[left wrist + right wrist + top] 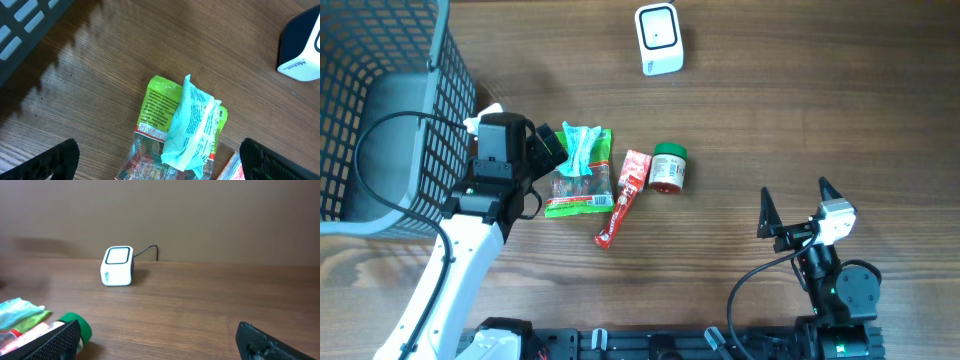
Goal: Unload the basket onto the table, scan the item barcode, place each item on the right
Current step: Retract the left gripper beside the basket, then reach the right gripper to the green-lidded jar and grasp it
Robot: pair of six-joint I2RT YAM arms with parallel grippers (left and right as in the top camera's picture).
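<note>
Several items lie mid-table: a teal packet (pixel 583 147) (pixel 192 125) resting on a green-and-clear bag (pixel 578 188) (pixel 157 105), a red stick packet (pixel 623 197) and a green-lidded jar (pixel 669 167) (pixel 80 327). The white barcode scanner (pixel 659 38) (pixel 117 266) stands at the far edge. My left gripper (pixel 545 170) (pixel 160 165) is open just left of the two stacked packets, its fingers (pixel 50 162) either side of them and apart from them. My right gripper (pixel 795 195) (pixel 160 345) stands open over bare wood at the front right, holding nothing.
A grey wire basket (pixel 380 110) (pixel 25 25) fills the left side of the table. The scanner's cable (pixel 150 250) runs off behind it. A corner of the scanner (pixel 302 45) shows in the left wrist view.
</note>
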